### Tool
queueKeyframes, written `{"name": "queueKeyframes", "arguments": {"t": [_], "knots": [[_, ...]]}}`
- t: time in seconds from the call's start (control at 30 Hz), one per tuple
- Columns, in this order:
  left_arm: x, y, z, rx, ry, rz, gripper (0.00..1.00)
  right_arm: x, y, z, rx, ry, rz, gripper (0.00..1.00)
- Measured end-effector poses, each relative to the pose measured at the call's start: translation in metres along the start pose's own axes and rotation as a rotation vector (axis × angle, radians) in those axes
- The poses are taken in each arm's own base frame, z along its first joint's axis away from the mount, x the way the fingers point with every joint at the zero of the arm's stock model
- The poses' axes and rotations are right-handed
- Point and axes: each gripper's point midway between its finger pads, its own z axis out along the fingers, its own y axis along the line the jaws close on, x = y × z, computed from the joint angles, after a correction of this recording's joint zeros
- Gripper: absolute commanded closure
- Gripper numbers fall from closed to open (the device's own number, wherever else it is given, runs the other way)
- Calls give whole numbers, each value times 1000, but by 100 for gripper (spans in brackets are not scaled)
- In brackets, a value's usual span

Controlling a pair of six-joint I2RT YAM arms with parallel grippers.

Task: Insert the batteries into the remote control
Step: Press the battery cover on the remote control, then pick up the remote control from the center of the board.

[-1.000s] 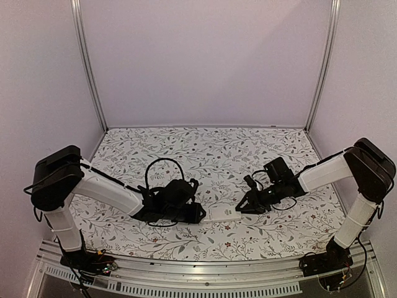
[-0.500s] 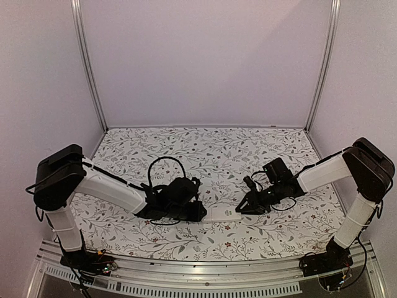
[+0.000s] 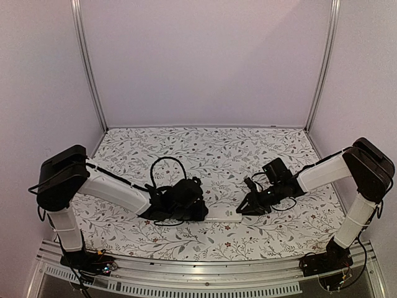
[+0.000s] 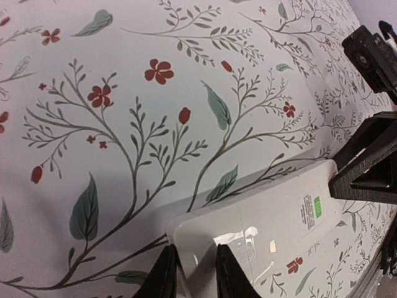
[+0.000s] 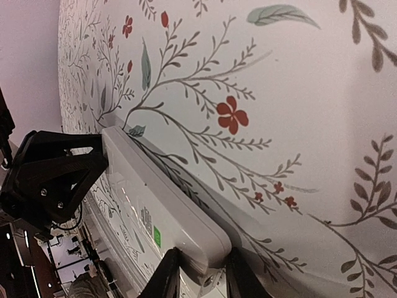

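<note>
Pale lilac walls [image 3: 205, 62] are closing in the cell on three sides, and we are looking down on a desk [image 3: 205, 149] covered by a white cloth printed with grey-green sprigs and small red flowers.

We are seeing the remote control [image 3: 223, 214] lying flat on the near middle of the desk, its length running left to right, directly between the two arms. Its upper surface is showing plain glossy white, with a small printed label [image 4: 312, 211] carrying a green square near its right end.

We are reaching in low from the left with the left claw [image 3: 200, 211]. From the left wrist camera, its two fingers [image 4: 162, 276] are standing narrowly apart at the left end of the remote control, one by its short end edge and one over its upper face.

We are doing the same from the right with the right claw [image 3: 243, 208]. From the right wrist camera, its fingers [image 5: 164, 276] are sitting on either side of the rounded right end, pressing against it, with the opening only as wide as the casing.

Both claws are facing each other along the remote control, each showing at the far end of the other's wrist view, and the casing is resting on the cloth between them.
</note>
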Motion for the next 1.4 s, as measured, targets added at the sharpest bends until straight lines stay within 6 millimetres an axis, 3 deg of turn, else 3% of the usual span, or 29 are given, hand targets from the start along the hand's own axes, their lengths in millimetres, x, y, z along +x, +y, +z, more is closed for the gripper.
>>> {"name": "queueKeyframes", "arguments": {"t": [0.1, 0.27, 0.43, 0.53, 0.67, 0.77, 0.93, 1.1, 1.4], "knots": [[0, -1, -1, 12, -10, 2, 65, 0, 0, 0, 0, 0, 4, 69], [6, -6, -7, 61, 13, 55, 29, -8, 2, -4, -25, -20, -1, 57], [-13, -17, -37, 96, -11, 185, 1, -21, 4, -23, -40, -72, -13, 35], [-36, -25, -55, 110, -45, 285, 1, -32, 7, -41, -49, -119, -22, 26], [-60, -35, -70, 120, -66, 442, 0, -43, 4, -63, -44, -173, -31, 21], [-66, -43, -76, 127, -53, 565, 0, -46, 4, -77, -31, -201, -44, 18], [-59, -51, -80, 164, 16, 768, 0, -47, 17, -104, 15, -264, -130, 14], [-43, -49, -58, 174, 111, 942, 3, -49, 42, -141, 47, -393, -261, 2], [-9, -39, -5, 209, 322, 1120, 9, -40, 50, -201, 155, -682, -323, 1]]}}
